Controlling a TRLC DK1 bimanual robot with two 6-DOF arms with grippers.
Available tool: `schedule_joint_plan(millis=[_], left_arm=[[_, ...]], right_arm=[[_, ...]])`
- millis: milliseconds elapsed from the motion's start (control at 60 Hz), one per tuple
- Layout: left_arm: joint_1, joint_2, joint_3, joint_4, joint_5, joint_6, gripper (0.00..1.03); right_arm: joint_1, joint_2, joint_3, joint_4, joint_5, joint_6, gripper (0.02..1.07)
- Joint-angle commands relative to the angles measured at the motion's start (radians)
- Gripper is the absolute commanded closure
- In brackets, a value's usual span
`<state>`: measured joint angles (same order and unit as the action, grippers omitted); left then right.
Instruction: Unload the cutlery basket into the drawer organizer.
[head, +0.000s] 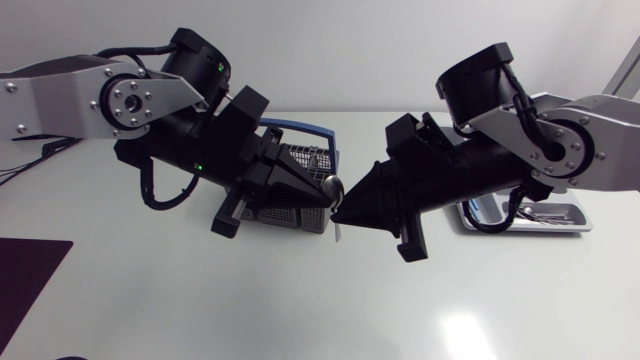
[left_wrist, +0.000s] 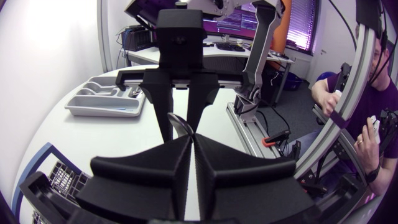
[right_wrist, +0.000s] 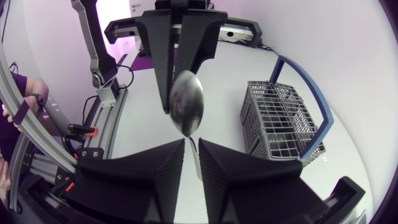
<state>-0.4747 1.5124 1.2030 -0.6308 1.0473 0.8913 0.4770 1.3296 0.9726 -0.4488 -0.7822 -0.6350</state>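
The white table (head: 300, 300) takes up most of my overhead view, and its surface is smooth and plain. At about 8 o'clock a dark flat rectangle (head: 28, 285) lies on it, cut off by the edge of the view. I cannot tell whether it is a mat or something else. At about 9 o'clock thin dark cables (head: 30, 160) trail over the tabletop in loose curves, close together and well apart from the dark rectangle. At about 5 o'clock a bright patch of glare (head: 462, 335) sits on the surface.
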Motion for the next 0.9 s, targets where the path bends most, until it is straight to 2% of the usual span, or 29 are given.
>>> schedule_joint_plan(millis=[0, 117, 317, 417, 583, 733, 883], left_arm=[[-0.008, -0.014, -0.022, -0.004, 0.023, 0.023, 0.96], [-0.010, -0.015, -0.022, -0.004, 0.023, 0.021, 0.96], [-0.005, -0.015, -0.011, -0.004, 0.023, 0.020, 0.95], [-0.001, -0.015, 0.000, -0.004, 0.023, 0.017, 0.81], [0.011, -0.012, 0.038, -0.003, 0.023, -0.011, 0.36], [0.027, -0.011, 0.078, -0.001, 0.023, -0.046, 0.17], [0.074, -0.003, 0.116, 0.011, 0.022, -0.109, 0.15]], right_arm=[[0.009, 0.005, 0.020, 0.004, -0.009, 0.021, 0.97], [0.008, 0.011, 0.020, -0.001, -0.017, 0.020, 1.01], [0.008, 0.014, 0.014, -0.005, -0.017, 0.018, 1.01], [0.006, 0.014, 0.012, -0.010, -0.017, 0.018, 1.01], [0.003, 0.020, 0.009, -0.016, -0.015, 0.017, 1.01], [-0.003, 0.023, 0.000, -0.028, -0.003, 0.009, 1.01], [-0.051, 0.011, -0.014, -0.067, 0.032, -0.029, 1.01]])
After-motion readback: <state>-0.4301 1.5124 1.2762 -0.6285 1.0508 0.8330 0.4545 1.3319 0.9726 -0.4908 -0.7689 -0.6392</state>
